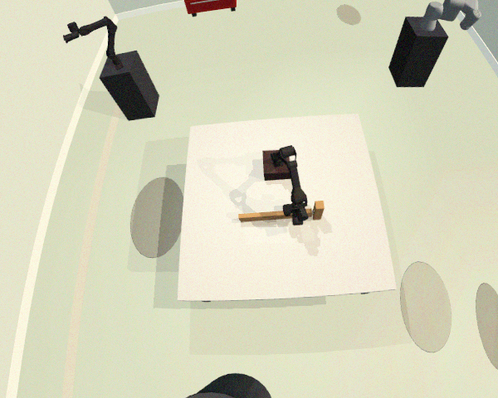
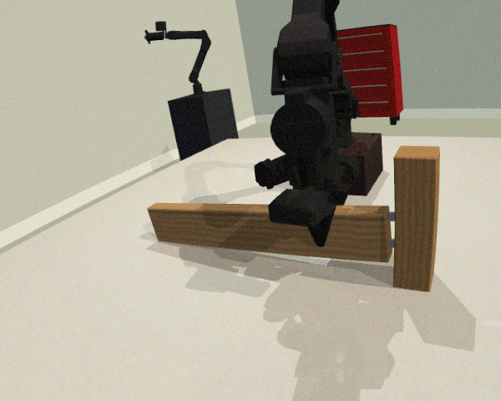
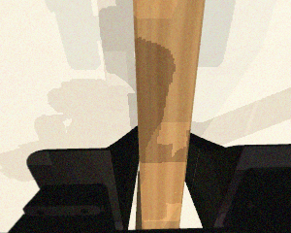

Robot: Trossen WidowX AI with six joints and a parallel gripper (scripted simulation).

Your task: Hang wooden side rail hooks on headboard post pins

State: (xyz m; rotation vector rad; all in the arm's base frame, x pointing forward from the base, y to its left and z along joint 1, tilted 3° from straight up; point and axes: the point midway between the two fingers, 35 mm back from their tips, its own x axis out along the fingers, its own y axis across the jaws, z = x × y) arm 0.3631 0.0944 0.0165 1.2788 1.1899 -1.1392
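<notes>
You can see in the exterior view two short grey steel hooks (image 2: 391, 215), one over the other, at the end of the rail; the wrist view does not show them. The wrist view instead shows you both black claw fingers, one at each side of the long, straight, light-brown wooden rail (image 1: 262, 215) (image 2: 220, 228) (image 3: 160, 97).

The rail stands on its narrow edge, with grain along its length and dark shadows on its top. Near the upright brown wooden post (image 1: 318, 210) (image 2: 414, 215), its lower edge is raised above the white table (image 1: 223, 265) (image 2: 113, 323) (image 3: 19, 49). The other end is low, but you cannot tell if it touches.

The black claw (image 1: 297, 214) (image 2: 328, 224) (image 3: 154, 129) is clamped on the rail, nearer to the post end. In the top view, the longer part of the rail goes from the claw to nine o'clock, the shorter part to three o'clock, where the post is. The hooks reach the post's side, but the pins are hidden, so you cannot tell their seating.
</notes>
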